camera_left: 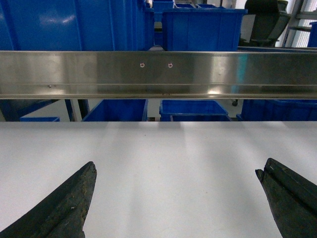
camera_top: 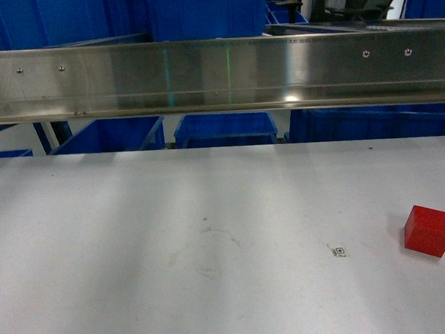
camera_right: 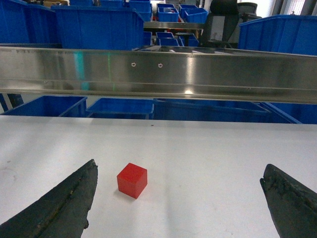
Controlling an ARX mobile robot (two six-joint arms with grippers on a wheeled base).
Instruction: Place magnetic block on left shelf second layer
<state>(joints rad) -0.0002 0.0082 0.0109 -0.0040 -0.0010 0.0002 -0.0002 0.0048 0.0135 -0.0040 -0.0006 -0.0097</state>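
The magnetic block (camera_top: 428,230) sits untouched on the white tabletop (camera_top: 174,239), at its right side, ahead of the right gripper (camera_right: 178,198). Both the right and the left gripper (camera_left: 176,198) have their jaws spread wide and empty. The main risks, I judge, are an off-centre grasp that nudges the small cube away and a lift that strikes the steel rail (camera_top: 216,76) in front.

Open tabletop, barred at the far edge by steel.

Bare white table (camera_top: 174,239) all round the magnetic block (camera_top: 428,230), free to approach from every side. Beyond, blocked by a steel rail (camera_top: 216,76) spanning the full width, blue bins (camera_top: 204,11) behind and under it.
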